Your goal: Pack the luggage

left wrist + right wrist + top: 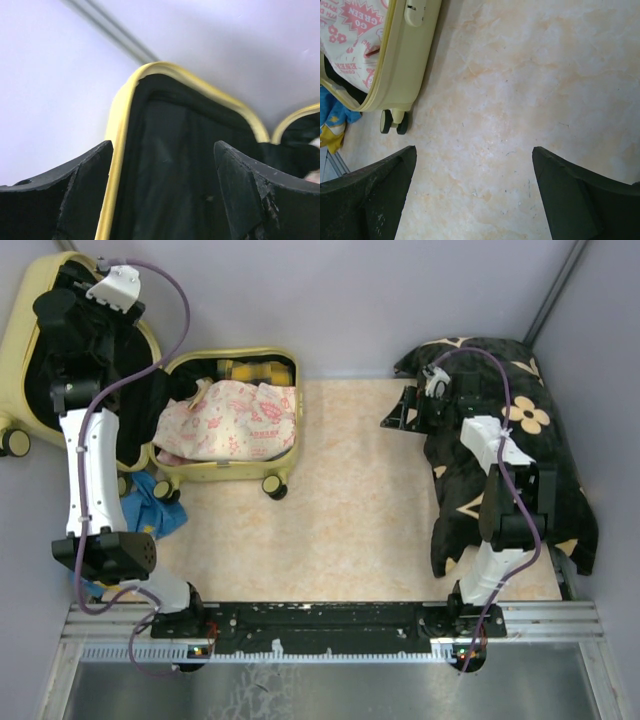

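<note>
Lying open at the far-left corner of the tabletop [360, 510], the pale yellow luggage [225, 472] shows both halves: its black-lined lid leans upright against the left wall, while its base rests flat just beside it, a small black wheel [274, 486] at each near corner. A pink-and-white printed cloth [235, 420] fills most of the base, bunched above the rim, with a yellow-and-black item [250, 370] at the far edge that is too small to identify. A crumpled blue garment [150, 505] sits on the tabletop at the near side of the luggage, touching the shell.

The left arm reaches up into the lid, where the left end effector [163, 145] is spread wide; the lid's yellow rim runs between its fingers, close to the left one, and whether it touches cannot be told. The right end effector [395, 408] hangs over bare marbled tabletop, well apart from the luggage, its fingers also spread wide and holding nothing. Beneath the right arm, a big black cloth with beige flower motifs [530, 440] lies heaped along the right side.
</note>
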Available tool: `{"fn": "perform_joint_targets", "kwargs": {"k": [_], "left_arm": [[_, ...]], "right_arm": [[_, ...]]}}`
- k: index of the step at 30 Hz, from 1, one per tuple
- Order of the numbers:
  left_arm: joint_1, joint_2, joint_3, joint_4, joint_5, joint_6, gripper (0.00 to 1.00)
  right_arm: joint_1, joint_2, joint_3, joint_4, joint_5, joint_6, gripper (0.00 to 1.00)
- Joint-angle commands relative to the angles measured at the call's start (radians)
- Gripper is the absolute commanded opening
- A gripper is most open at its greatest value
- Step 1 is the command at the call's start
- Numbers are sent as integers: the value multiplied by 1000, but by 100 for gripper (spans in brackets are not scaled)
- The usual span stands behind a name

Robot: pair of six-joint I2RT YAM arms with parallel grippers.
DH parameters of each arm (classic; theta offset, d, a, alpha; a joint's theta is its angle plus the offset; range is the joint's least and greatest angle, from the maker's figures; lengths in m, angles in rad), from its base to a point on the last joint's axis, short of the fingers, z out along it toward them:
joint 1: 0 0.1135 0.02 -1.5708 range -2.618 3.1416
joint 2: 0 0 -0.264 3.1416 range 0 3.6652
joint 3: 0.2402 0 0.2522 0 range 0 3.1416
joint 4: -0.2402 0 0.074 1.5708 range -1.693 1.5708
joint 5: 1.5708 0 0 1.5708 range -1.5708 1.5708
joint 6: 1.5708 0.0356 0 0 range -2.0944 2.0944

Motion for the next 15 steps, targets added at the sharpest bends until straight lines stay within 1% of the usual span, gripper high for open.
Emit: {"fn": "perform_joint_targets", "kwargs": {"k": [1, 3, 5, 12, 15], "left_arm": [[5, -85, -89, 118, -195, 239, 87], [25, -111, -129, 140, -227, 284, 86], [62, -126, -147, 141, -242, 289, 85], [179, -162, -189, 96, -198, 262, 72], [190, -166, -221, 89, -185, 255, 67]], "right_arm": [[-7, 12, 65, 12, -41, -12, 99], [-6, 19, 67, 12, -52, -12, 99], [-7, 28, 66, 17, -63, -9, 99], [-6, 70, 102, 17, -82, 11, 99], [-6, 89, 121, 16, -86, 18, 99]]}}
